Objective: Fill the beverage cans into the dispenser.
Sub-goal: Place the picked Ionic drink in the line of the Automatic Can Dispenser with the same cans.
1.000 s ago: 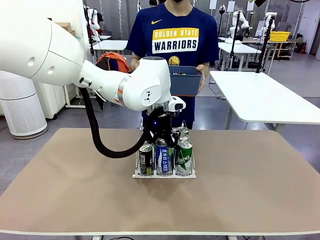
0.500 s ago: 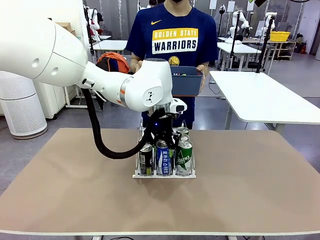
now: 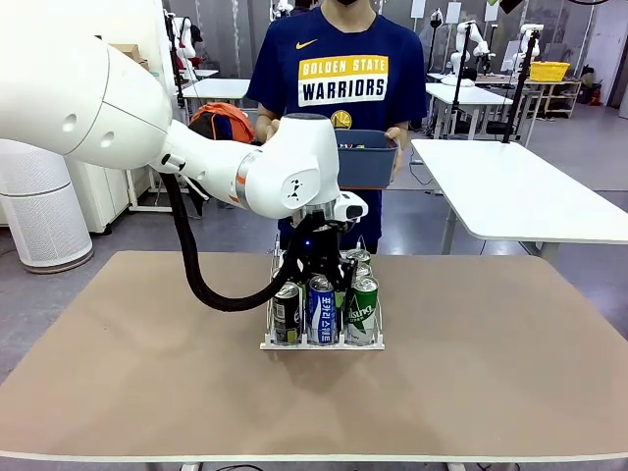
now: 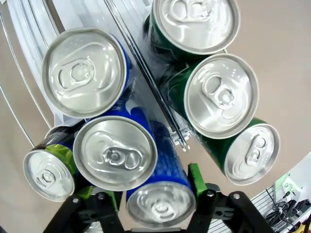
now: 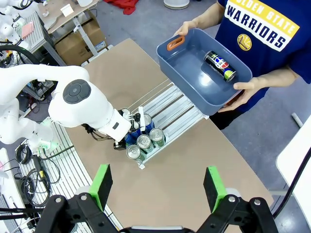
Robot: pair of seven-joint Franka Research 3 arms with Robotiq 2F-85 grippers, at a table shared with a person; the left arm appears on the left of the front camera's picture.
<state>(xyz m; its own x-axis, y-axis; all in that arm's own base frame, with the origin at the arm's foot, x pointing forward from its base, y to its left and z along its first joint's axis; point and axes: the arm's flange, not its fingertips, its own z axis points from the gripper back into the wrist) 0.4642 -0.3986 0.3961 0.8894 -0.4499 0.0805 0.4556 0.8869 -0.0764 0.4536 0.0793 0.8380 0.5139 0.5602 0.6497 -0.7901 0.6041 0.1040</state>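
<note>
— Where's the left gripper (image 4: pixel 149 189)?
— Straight over the dispenser (image 3: pixel 324 344), with its fingers down in the middle lane. A green pad stands on each side of a blue can (image 4: pixel 156 208) there. Whether the pads press it or stand just clear, I cannot tell.
— And the other beverage cans (image 5: pixel 143 141)?
— All upright at the dispenser's end nearest the robot. There are blue ones in the middle lane, green cans (image 4: pixel 221 94) in the lane on the robot's right and a black can (image 3: pixel 286 314) in the lane on its left.
— The right gripper (image 5: pixel 158 187)?
— High over the table (image 3: pixel 147 373), well off from the dispenser. Its jaws are spread wide with nothing between them.
— Farther out?
— Past the dispenser's far end a person holds a dark blue tub (image 5: pixel 187 90) in both hands (image 5: pixel 248 86). One more can (image 5: pixel 219 66) lies on its side in it.
</note>
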